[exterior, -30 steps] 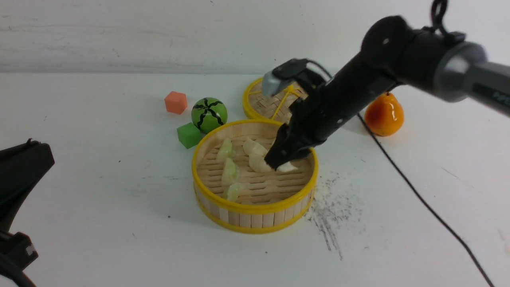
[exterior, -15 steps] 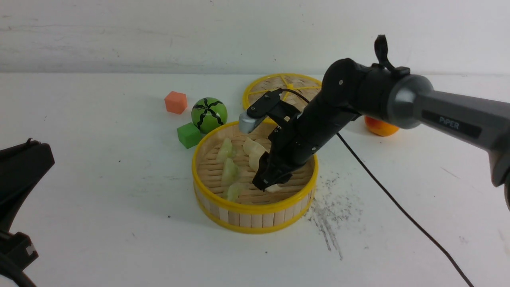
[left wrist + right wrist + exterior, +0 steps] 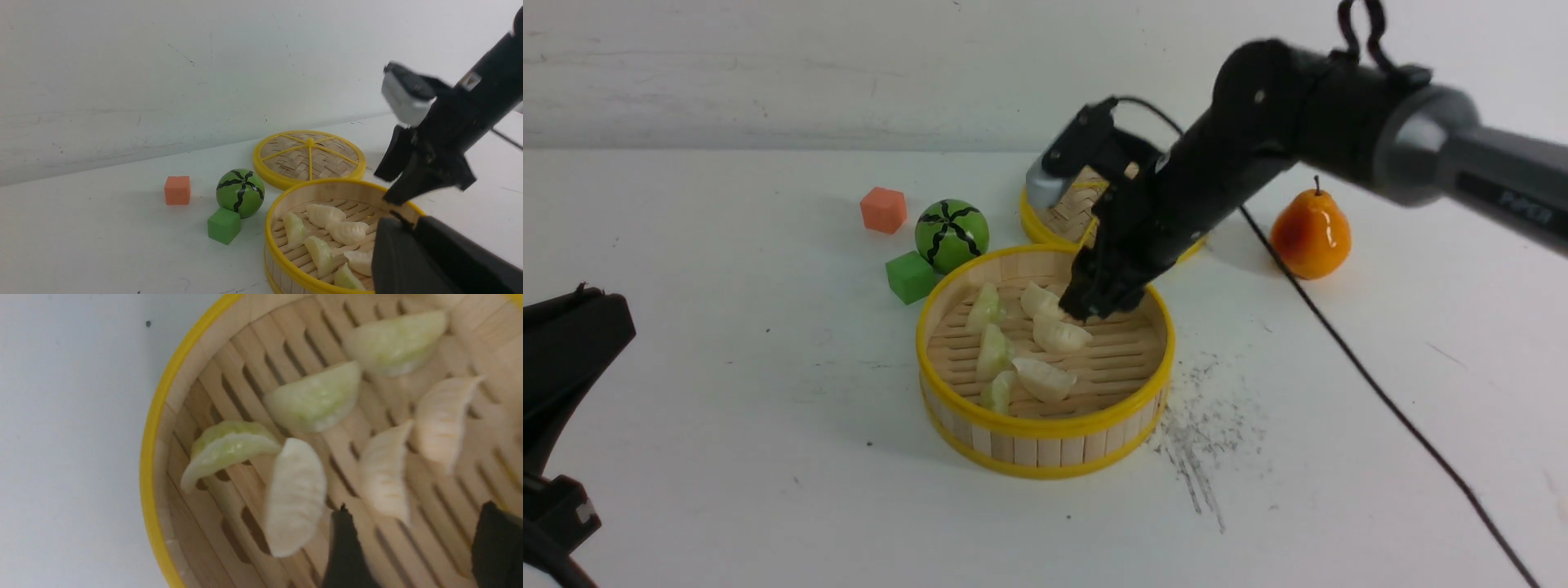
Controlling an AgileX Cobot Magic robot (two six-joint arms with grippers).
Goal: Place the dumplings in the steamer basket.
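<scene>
- The right gripper (image 3: 1094, 306) hangs over the steamer basket (image 3: 1045, 425) with its jaws apart and empty.
- All six dumplings (image 3: 1045, 378) lie inside on the slats.
- The left gripper is shut; whether it is moving cannot be told.
- Risk: a low fingertip could nudge the white dumpling (image 3: 295, 497) beside it.

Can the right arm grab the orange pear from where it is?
Probably yes. The pear stands alone on the table, beside the right arm, with nothing on or against it. The right end effector is open and empty above the steamer basket.
</scene>
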